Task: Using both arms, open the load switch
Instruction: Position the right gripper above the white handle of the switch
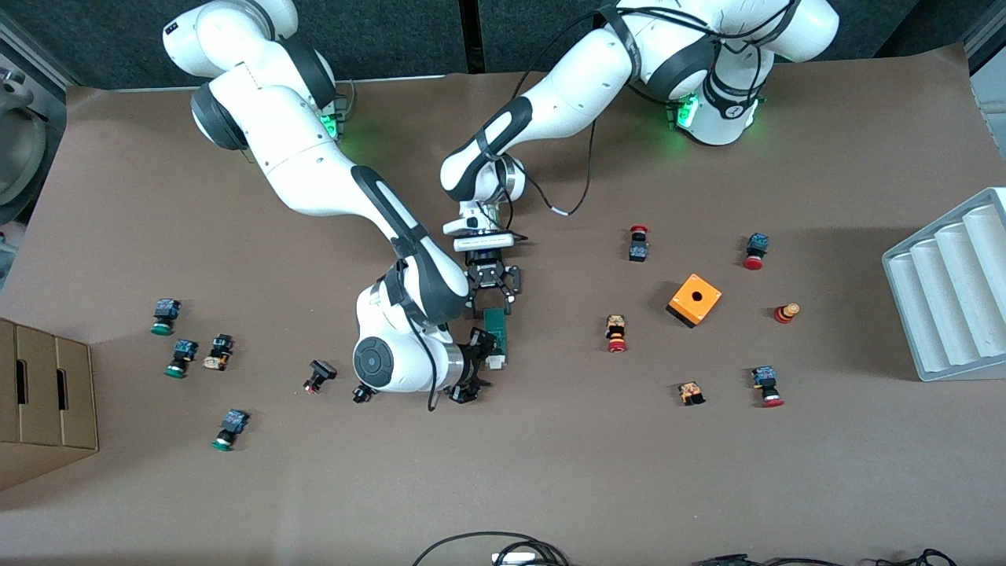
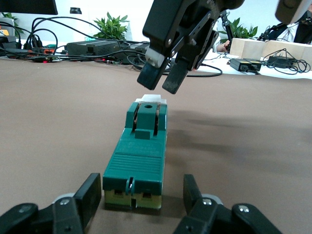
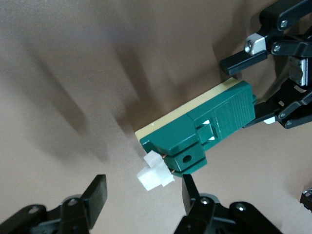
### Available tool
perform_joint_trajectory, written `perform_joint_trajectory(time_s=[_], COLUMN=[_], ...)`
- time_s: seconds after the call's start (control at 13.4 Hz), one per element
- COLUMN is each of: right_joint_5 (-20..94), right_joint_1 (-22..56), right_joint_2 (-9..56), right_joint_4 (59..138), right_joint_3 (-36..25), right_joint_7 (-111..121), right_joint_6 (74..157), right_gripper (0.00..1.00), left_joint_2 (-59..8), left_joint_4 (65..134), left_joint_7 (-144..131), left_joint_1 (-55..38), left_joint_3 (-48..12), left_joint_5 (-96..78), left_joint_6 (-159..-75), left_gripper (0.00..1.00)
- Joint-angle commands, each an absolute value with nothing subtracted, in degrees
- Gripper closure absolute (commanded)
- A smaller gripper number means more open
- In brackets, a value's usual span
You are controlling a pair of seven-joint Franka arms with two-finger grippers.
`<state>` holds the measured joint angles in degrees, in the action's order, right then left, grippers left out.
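Note:
The load switch [image 1: 496, 328] is a narrow dark-green block on a cream base, lying flat mid-table. Its white lever [image 1: 497, 362] sticks out of the end nearer the front camera. My left gripper [image 1: 493, 302] is open around the other end, one finger beside each long side. In the left wrist view the load switch [image 2: 139, 156] runs away from the left gripper [image 2: 143, 195]. My right gripper [image 1: 479, 368] hangs open just above the lever end. In its own view the right gripper [image 3: 144, 192] has the lever [image 3: 155, 174] just ahead of its spread fingertips, untouched.
A black red-capped button [image 1: 318, 376] lies close beside the right arm's wrist. Green-capped buttons [image 1: 181, 358] are scattered toward the right arm's end. An orange cube [image 1: 694, 299], red-capped buttons [image 1: 616, 332] and a grey ribbed tray [image 1: 951, 291] are toward the left arm's end. A cardboard box [image 1: 43, 401] stands at the table edge.

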<state>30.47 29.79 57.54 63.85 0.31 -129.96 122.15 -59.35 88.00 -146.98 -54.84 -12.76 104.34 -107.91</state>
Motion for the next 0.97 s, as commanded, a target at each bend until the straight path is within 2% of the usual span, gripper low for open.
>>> perform_joint_trajectory(time_s=[0.0,0.37,0.45,0.67,0.82,0.9], right_joint_5=[31.64,31.64,31.64,31.64,31.64,31.64], right_joint_1=[30.06,30.23,30.15,30.23,30.23,30.23], right_joint_2=[59.68,60.12,60.12,60.03,59.94,59.85], right_joint_4=[60.91,61.0,60.91,61.0,61.0,61.08], right_joint_3=[0.17,1.49,1.58,1.67,1.67,1.67], right_joint_7=[-129.73,-129.99,-129.99,-129.99,-129.99,-129.99], right_joint_6=[122.43,123.66,123.58,123.49,123.4,123.31], right_gripper=[0.35,0.4,0.47,0.51,0.59,0.59], left_joint_2=[-59.77,-59.68,-59.68,-59.77,-59.68,-59.76], left_joint_4=[88.68,88.86,88.86,88.6,88.59,88.68], left_joint_7=[-148.27,-148.27,-148.27,-148.18,-148.18,-148.18], left_joint_1=[-55.28,-54.84,-54.84,-54.84,-54.76,-54.76], left_joint_3=[-12.13,-12.13,-12.13,-12.04,-12.04,-12.04], left_joint_5=[105.21,105.12,105.12,105.12,105.12,105.12], left_joint_6=[-107.31,-107.23,-107.23,-107.31,-107.31,-107.31], left_gripper=[0.23,0.24,0.25,0.25,0.25,0.25])
